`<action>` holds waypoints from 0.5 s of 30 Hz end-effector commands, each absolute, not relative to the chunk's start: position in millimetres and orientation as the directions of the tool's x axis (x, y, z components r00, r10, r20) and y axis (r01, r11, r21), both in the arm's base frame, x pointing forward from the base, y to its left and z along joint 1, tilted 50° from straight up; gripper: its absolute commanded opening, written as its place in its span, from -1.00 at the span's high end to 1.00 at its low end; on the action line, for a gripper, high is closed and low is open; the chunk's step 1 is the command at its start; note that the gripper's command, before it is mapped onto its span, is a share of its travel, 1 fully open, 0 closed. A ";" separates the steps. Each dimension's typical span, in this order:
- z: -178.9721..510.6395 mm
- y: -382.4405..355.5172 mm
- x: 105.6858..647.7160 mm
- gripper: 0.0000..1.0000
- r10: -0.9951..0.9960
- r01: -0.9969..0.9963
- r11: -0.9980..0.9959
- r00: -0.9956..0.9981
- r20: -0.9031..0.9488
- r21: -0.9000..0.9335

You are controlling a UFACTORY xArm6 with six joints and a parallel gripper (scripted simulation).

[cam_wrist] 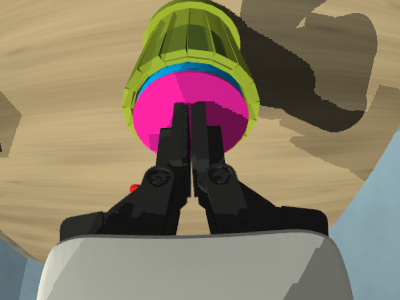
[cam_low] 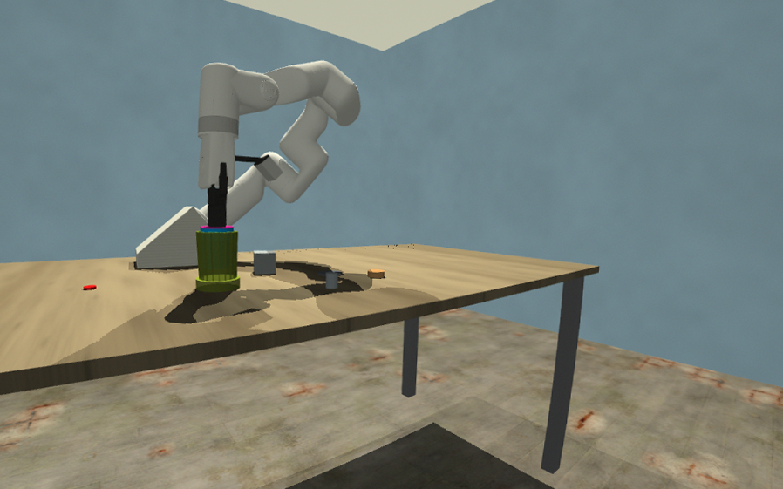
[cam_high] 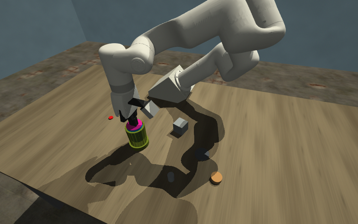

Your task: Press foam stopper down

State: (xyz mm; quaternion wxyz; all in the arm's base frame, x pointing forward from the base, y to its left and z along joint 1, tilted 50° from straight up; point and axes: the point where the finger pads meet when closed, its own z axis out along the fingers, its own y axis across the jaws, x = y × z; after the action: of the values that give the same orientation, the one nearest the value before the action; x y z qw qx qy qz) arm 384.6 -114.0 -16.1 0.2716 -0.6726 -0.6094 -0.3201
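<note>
An olive-green ribbed jar (cam_high: 137, 137) stands upright on the wooden table; it also shows in the exterior view (cam_low: 216, 259) and the wrist view (cam_wrist: 190, 40). A magenta foam stopper (cam_high: 134, 125) sits in its mouth above a thin blue band, its top a little above the rim (cam_low: 217, 228) (cam_wrist: 190, 116). My gripper (cam_high: 133, 121) (cam_low: 215, 221) (cam_wrist: 191, 123) is shut and empty, pointing straight down with its black fingertips on the stopper's top.
A grey cube (cam_high: 180, 126) stands right of the jar. A dark small cylinder (cam_high: 202, 154), another grey one (cam_high: 170, 176) and an orange disc (cam_high: 216, 177) lie nearer the front. A small red marker (cam_high: 110, 117) lies left of the jar. The arm's white base (cam_high: 169, 87) is behind.
</note>
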 end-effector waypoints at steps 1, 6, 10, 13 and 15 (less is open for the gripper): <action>-16.8 -113.8 385.5 1.00 0.647 0.993 -0.111 0.051 0.760 0.027; -18.7 -111.5 385.8 1.00 0.647 0.993 -0.111 0.051 0.760 0.027; -20.3 -109.7 386.1 1.00 0.647 0.993 -0.111 0.051 0.760 0.027; -21.4 -108.5 386.2 1.00 0.647 0.993 -0.111 0.051 0.760 0.027; -21.4 -108.5 386.2 1.00 0.647 0.993 -0.111 0.051 0.760 0.027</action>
State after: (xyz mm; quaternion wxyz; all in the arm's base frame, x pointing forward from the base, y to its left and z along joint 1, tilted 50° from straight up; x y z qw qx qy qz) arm 385.3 -107.8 -21.5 0.2717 -0.6726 -0.6094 -0.3201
